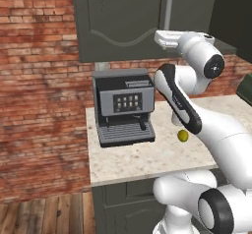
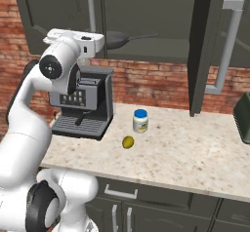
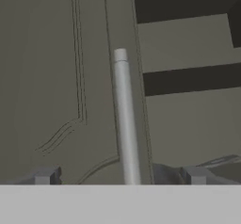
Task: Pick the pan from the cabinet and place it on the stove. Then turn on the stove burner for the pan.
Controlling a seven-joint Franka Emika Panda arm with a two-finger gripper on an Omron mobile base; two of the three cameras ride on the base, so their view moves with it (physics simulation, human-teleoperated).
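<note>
Claw (image 3: pixel 120 177) spread wide, released, tips either side of left door's silver bar handle (image 3: pixel 124 119). Pan (image 2: pixel 116 39) sat on cabinet (image 1: pixel 118 21) shelf, right door open. Judged: seat handle deep betw. tips, clench, swing door out along its arc.

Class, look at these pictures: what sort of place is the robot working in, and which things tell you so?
Most likely a kitchen: a coffee machine stands on a stone counter, and a pan sits inside the open wall cabinet above it.

pan (image 2: pixel 116 39) partly hidden behind robot hand, cabinet (image 1: pixel 118 21) cut off at top edge, dark object (image 2: pixel 242 116) cropped at right
</note>
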